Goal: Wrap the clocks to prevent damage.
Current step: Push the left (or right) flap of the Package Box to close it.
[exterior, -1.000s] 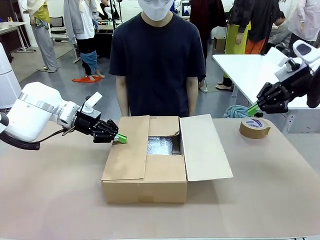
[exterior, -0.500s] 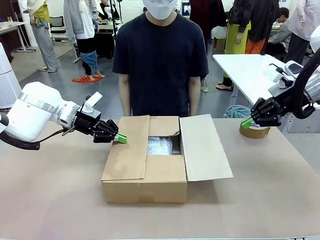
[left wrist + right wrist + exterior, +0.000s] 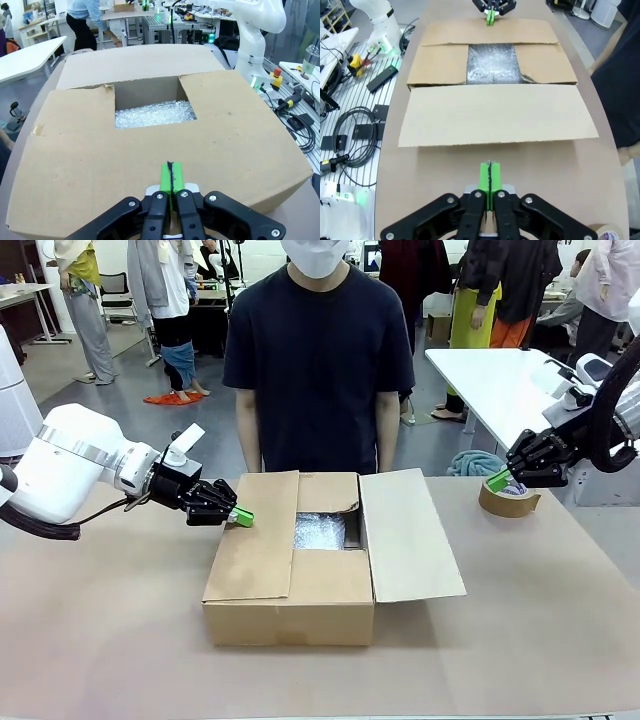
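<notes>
- Left gripper [image 3: 244, 518]: pads pressed together, empty, by the cardboard box's [image 3: 290, 590] left flap;
- Right gripper [image 3: 496, 481]: pads together, high above the table, to one side of the tape roll [image 3: 510, 502];
- Bubble wrap [image 3: 320, 531] lies inside the box, mid-counter [image 3: 100, 640]

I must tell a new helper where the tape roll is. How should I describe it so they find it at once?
Begin at the cardboard box in the middle of the table. Go past its open right flap toward the far right corner, below and to one side of the tip of the right pincer. There lies a brown ring of tape, flat and round, unlike the square box.
</notes>
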Robot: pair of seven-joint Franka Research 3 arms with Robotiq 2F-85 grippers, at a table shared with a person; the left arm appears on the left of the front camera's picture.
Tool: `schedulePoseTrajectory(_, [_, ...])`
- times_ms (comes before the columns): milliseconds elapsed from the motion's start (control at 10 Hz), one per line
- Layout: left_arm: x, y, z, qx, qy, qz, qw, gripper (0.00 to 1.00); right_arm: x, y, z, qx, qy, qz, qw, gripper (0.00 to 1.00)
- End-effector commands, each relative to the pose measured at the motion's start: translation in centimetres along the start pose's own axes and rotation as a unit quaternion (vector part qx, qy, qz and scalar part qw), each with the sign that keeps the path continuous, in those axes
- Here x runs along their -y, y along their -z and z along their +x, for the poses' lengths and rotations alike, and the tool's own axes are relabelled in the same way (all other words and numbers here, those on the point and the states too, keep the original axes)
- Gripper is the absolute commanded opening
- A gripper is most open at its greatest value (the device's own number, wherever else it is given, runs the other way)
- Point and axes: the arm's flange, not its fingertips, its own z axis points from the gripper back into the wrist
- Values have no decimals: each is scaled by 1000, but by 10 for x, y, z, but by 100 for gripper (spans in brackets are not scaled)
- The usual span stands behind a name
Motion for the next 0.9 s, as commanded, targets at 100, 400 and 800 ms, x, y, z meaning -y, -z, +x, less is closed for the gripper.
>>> schedulePoseTrajectory(100, [0,3,-2,-7,3,4,1000,0,7,23,-44,89,8,-33,995,1])
schedulePoseTrajectory(400, [0,3,-2,-7,3,4,1000,0,2,48,-80,107,16,-55,993,1])
schedulePoseTrajectory(800, [0,3,-2,-7,3,4,1000,0,1,90,-105,83,36,-32,995,1])
